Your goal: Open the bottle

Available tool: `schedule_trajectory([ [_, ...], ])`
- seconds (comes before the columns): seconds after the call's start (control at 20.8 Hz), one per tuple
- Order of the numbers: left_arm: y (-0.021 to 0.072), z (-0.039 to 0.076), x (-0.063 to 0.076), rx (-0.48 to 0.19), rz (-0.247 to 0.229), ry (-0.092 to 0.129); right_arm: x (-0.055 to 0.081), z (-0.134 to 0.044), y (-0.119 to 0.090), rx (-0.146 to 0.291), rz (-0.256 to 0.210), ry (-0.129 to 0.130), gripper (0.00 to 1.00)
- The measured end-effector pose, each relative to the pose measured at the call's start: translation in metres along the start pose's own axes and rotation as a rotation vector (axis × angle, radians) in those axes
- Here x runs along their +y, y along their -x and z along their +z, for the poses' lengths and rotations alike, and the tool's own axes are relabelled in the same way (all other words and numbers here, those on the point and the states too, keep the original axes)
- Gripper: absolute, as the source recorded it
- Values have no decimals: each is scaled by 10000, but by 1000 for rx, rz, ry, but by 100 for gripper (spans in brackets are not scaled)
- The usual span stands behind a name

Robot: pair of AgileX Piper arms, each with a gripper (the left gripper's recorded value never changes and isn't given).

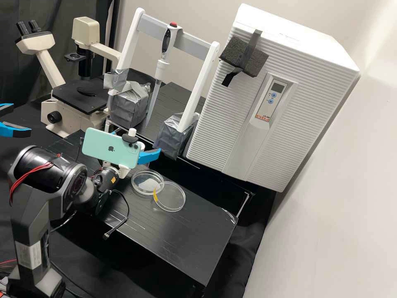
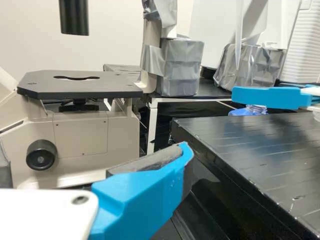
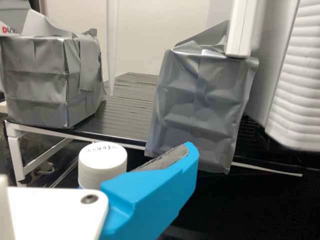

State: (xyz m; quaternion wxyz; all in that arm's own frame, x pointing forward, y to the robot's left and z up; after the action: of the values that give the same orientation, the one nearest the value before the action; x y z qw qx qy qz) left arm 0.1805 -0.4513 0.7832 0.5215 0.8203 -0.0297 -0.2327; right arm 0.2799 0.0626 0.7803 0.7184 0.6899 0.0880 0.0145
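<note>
Dark grey right arm (image 1: 45,182) stands closest, with a mint phone (image 1: 109,147) clipped at its wrist, logo facing out. The right gripper (image 1: 145,156) sits just in front of the pipette stand (image 1: 173,39), beside the bottle (image 2: 255,109); whether it clamps the bottle cannot be told. The bottle's white cap (image 3: 102,162) bears handwriting too faint to read, near the stand's grey-taped feet (image 3: 200,100). The left gripper (image 1: 18,119), jaws apart, hangs well left of the stand. Small red print marks the white cabinet (image 1: 289,82) just right of the stand.

Your blue-fingered left gripper (image 1: 20,120), fingers (image 1: 16,130) apart, hangs by the beige microscope (image 1: 70,99). Two clear round petri dishes (image 1: 147,182) touch on the black slatted bench (image 1: 194,236).
</note>
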Motion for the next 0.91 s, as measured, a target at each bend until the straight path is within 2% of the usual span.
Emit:
schedule_trajectory([
  [0.05, -2, 7, -2, -4, -2, 0, -5, 5, -2, -2, -2, 0, 0],
  [0.91, -10, 15, 0, -2, 5, 7, -16, 57, -13, -17, -9, -1, 0],
])
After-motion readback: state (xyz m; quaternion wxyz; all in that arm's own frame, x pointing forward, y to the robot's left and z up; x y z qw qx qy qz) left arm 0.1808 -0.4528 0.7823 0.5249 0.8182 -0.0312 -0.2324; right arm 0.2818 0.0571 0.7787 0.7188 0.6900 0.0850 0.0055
